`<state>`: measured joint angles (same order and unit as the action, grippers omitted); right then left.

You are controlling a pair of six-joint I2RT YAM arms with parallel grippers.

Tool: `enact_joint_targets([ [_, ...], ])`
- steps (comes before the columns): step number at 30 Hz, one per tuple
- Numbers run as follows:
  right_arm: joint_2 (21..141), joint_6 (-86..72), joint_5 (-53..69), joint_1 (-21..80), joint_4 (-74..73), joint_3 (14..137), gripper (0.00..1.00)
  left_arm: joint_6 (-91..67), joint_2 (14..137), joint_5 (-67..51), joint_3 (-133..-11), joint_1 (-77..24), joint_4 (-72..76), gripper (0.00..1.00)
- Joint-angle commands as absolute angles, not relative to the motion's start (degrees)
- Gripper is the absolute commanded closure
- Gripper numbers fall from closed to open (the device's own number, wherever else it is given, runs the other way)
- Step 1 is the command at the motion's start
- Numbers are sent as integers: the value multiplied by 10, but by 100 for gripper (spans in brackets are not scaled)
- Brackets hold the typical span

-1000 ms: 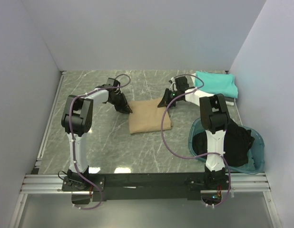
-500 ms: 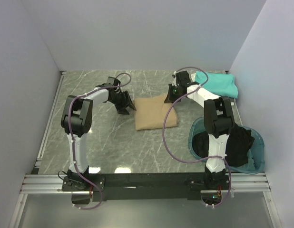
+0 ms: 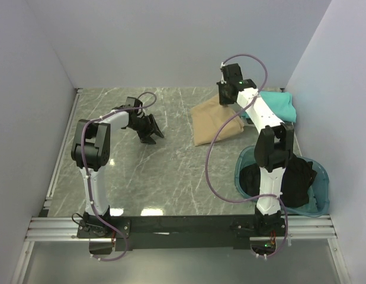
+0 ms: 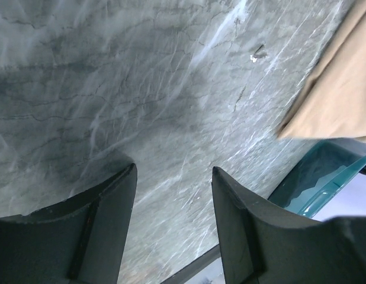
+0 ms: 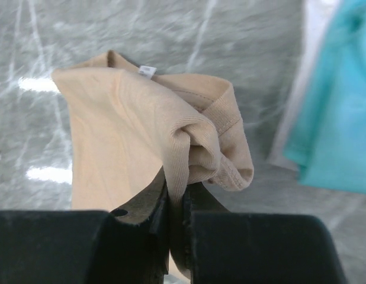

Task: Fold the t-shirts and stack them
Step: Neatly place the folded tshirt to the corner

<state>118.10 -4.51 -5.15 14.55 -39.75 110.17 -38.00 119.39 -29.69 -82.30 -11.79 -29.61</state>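
One tan t-shirt (image 5: 124, 136) hangs limp beneath the right gripper (image 5: 177, 204), whose jaws clamp a bunched, stitched edge. Soft, light cloth, likely to sag open, so support its far edge. Well apart, the left gripper (image 4: 174, 198) gapes empty.

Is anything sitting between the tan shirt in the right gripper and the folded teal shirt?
Nothing visible stands between them. The right gripper is shut on the tan t-shirt, held up just left of the folded teal t-shirt.
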Motion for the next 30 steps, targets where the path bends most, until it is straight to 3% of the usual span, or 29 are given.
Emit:
enact_joint_targets([
  [1, 1184, -6, -134, 144, -437, 1166, 100, -353, 1191, -284, -824, -115, -310, 40],
  [16, 1231, 55, -223, 122, -483, 1338, 100, -338, 1206, -285, -810, -108, -318, 40],
  [30, 1203, 63, -227, 95, -482, 1372, 100, -352, 1204, -294, -769, -107, -282, 40],
])
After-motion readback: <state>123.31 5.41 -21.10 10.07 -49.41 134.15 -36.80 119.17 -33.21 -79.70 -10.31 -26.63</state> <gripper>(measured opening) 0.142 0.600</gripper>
